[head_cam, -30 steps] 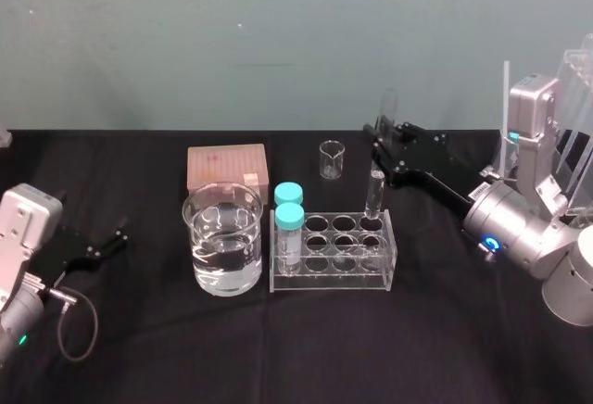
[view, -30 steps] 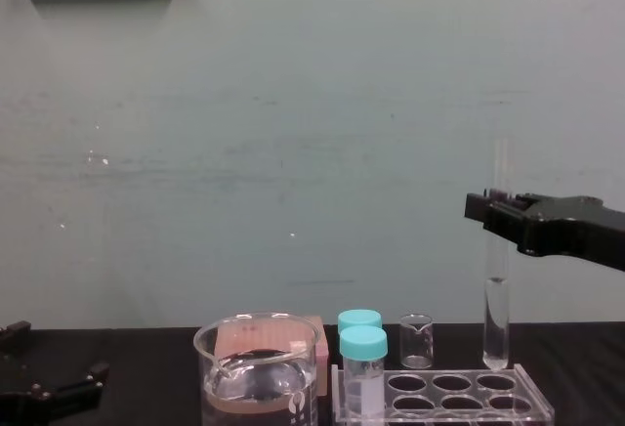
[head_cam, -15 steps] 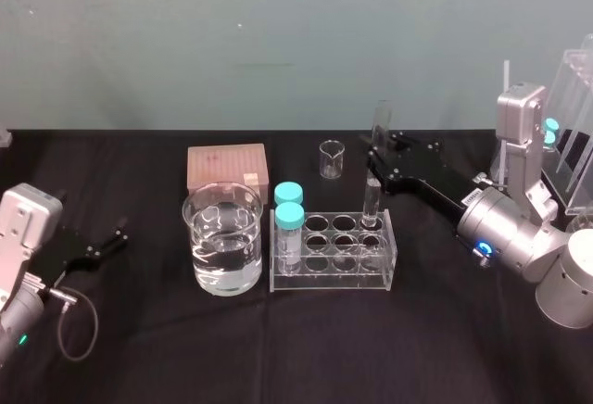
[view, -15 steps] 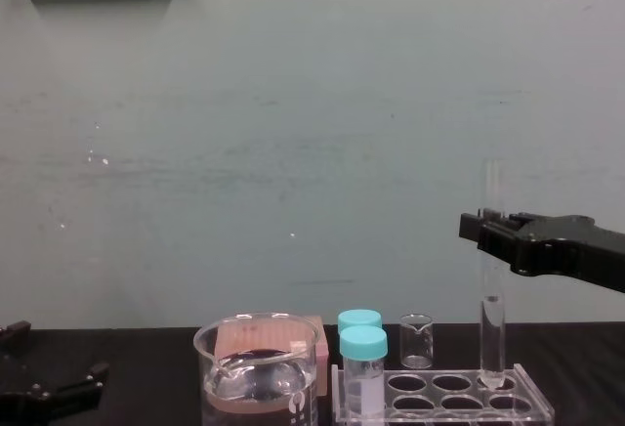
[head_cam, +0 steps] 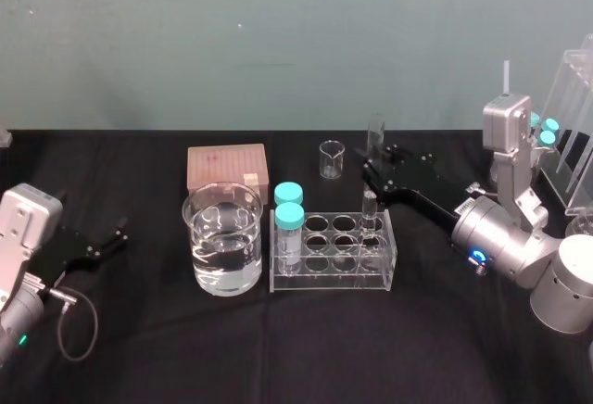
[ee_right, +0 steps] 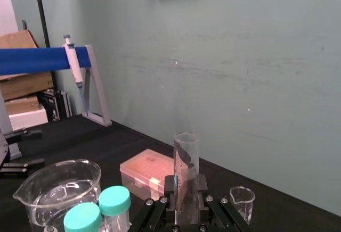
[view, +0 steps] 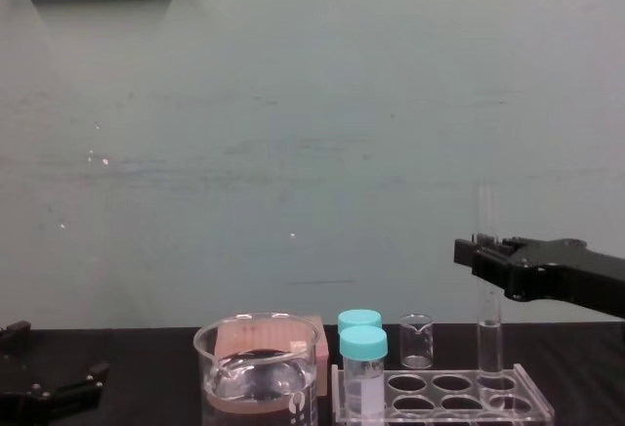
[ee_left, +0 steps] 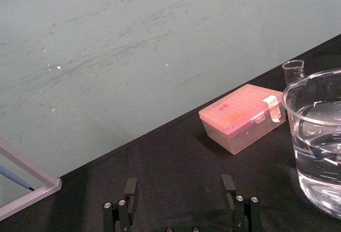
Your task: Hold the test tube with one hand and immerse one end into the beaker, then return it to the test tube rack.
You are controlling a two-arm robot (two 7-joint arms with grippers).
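Observation:
The test tube (head_cam: pixel 370 208) stands upright with its rounded lower end in the back right hole of the clear test tube rack (head_cam: pixel 329 279). My right gripper (head_cam: pixel 372 165) is shut on the tube's upper part. The chest view shows the tube (view: pixel 488 338) reaching down from the right gripper (view: pixel 483 252) into the rack (view: pixel 474 394). In the right wrist view the tube (ee_right: pixel 186 163) sits between the black fingers (ee_right: pixel 169 185). The large beaker (head_cam: pixel 222 237), partly filled with water, stands left of the rack. My left gripper (ee_left: pixel 179 189) rests open at the table's left, holding nothing.
Two teal-capped vials (head_cam: pixel 289 214) occupy the rack's left holes. A pink box (head_cam: pixel 227 168) sits behind the beaker, and a tiny clear beaker (head_cam: pixel 332 158) behind the rack. A clear stand (head_cam: pixel 576 135) rises at the far right. A pipette stand (ee_right: pixel 80 77) is at the far left.
My right gripper has come down and slightly left with the test tube. The tube's lower end has gone from above the rack into its back right hole. The left arm has not moved.

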